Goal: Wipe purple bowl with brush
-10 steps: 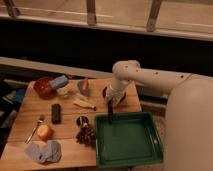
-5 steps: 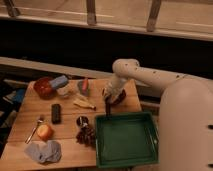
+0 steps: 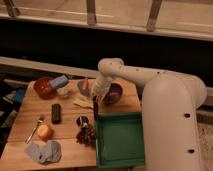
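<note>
Camera view: the purple bowl [image 3: 114,93] sits near the far right corner of the counter [image 3: 67,131], just right of the gripper [image 3: 99,94]. Its jaws pinch the top of the brush [image 3: 95,108], which hangs upright just left of the bowl, outside its rim. A green tray [image 3: 120,157] fills the near right corner; a strip of bare wood lies between the bowl and the right edge. The white arm [image 3: 137,76] reaches in from the right, bent over the far edge, wrist angled down.
</note>
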